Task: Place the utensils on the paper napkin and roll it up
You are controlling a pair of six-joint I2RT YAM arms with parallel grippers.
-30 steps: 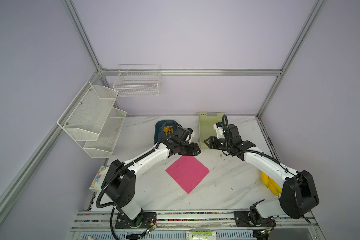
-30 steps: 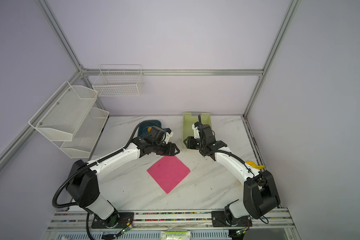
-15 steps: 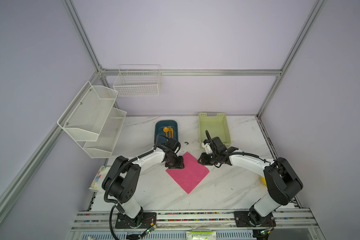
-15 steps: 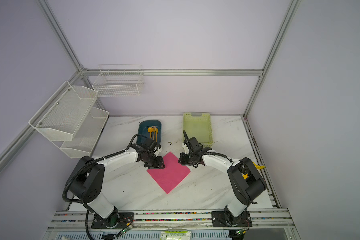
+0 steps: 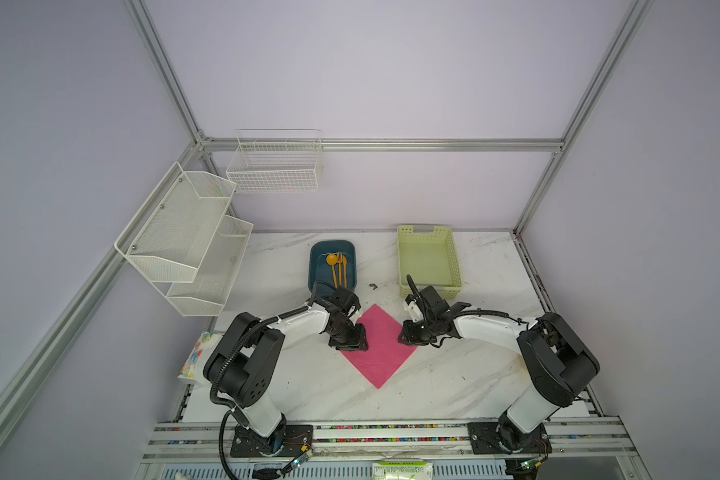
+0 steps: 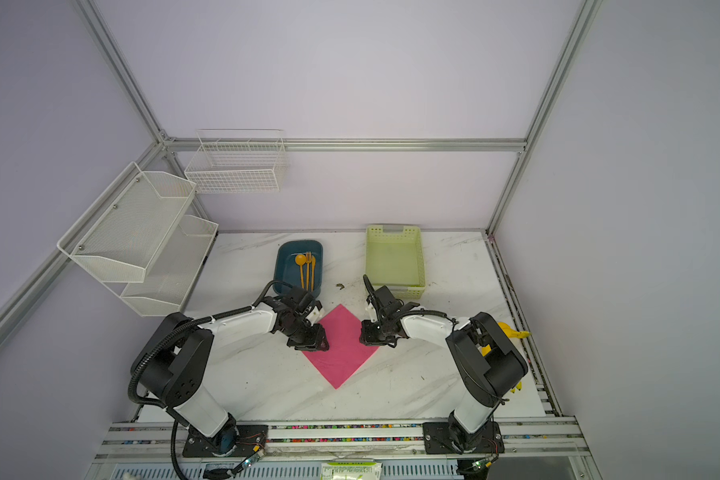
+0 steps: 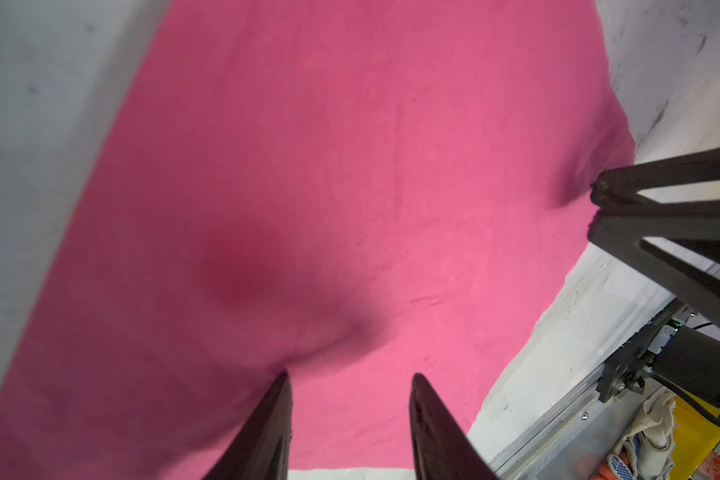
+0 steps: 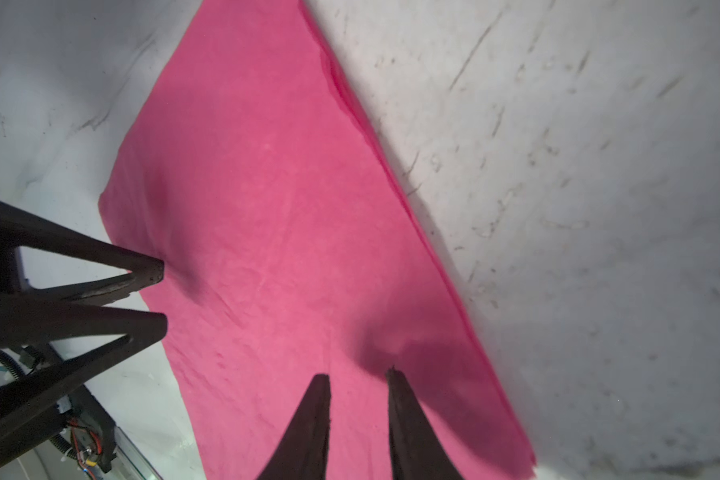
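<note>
The paper napkin point(image 5: 378, 347) lies flat as a diamond at frame centre. It is thin, soft and tears easily, so grasp it at a side corner. The utensils point(image 5: 336, 268) rest in the blue tray point(image 5: 317, 275) above it. The left gripper point(image 5: 348, 341) and right gripper point(image 5: 408, 334) point down onto opposite corners, jaws partly apart, the right narrower.

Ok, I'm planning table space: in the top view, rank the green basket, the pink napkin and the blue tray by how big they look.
Largest to smallest:
1. green basket
2. paper napkin, a fairly close second, with two corners covered
3. blue tray, clearly smallest
</note>
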